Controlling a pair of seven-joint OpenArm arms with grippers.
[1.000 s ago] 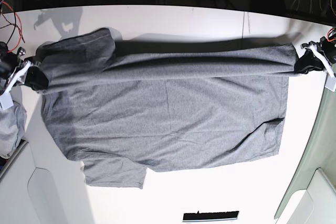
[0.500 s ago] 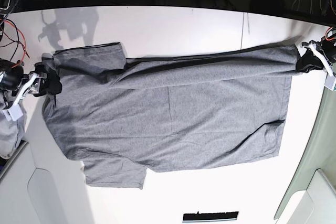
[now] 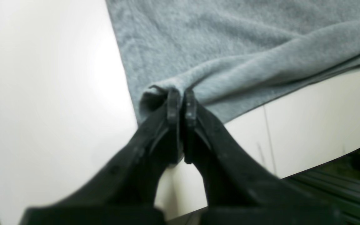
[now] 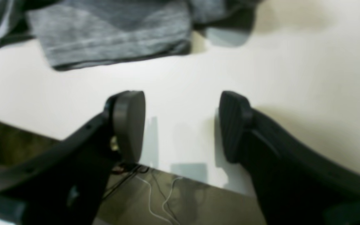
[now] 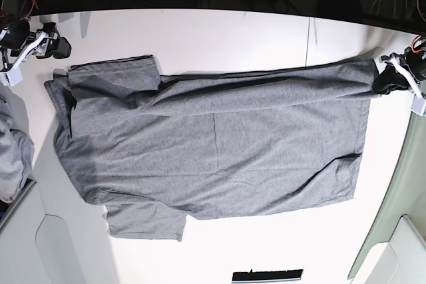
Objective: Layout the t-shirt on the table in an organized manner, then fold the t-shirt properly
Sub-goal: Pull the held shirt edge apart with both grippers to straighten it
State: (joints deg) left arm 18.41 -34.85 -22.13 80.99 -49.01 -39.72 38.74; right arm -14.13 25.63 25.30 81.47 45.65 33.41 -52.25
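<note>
— So, what did the left wrist view show?

— The left gripper (image 3: 181, 97) had its jaws pressed together on a bunched hem corner of the t-shirt (image 3: 245, 59), with a thick fold running away from the pinch across the table (image 3: 42, 93). To do this step well, that corner probably needed lowering flat before release, so the rolled fold could drop without bunching.

— And the right wrist view?

— The right gripper (image 4: 181, 125) stood wide apart and held nothing; only bare table (image 4: 292, 62) lay between its pads (image 4: 130, 122). A sleeve or shoulder edge of the shirt (image 4: 111, 34) lay beyond the tips, apart from them. It was blurred, so which part could not be told.

— What about the base view?

— The shirt (image 5: 213, 144) lay spread across the middle of the table (image 5: 219, 28), one sleeve toward the near edge. A long doubled ridge (image 5: 266, 91) ran along its far side to the left gripper (image 5: 386, 79) at the view's right. The right gripper (image 5: 56, 44) hovered at the far corner on the view's left, clear of the cloth. Judging from that, the ridge wanted smoothing outward, and the collar end squaring, before any fold.
</note>
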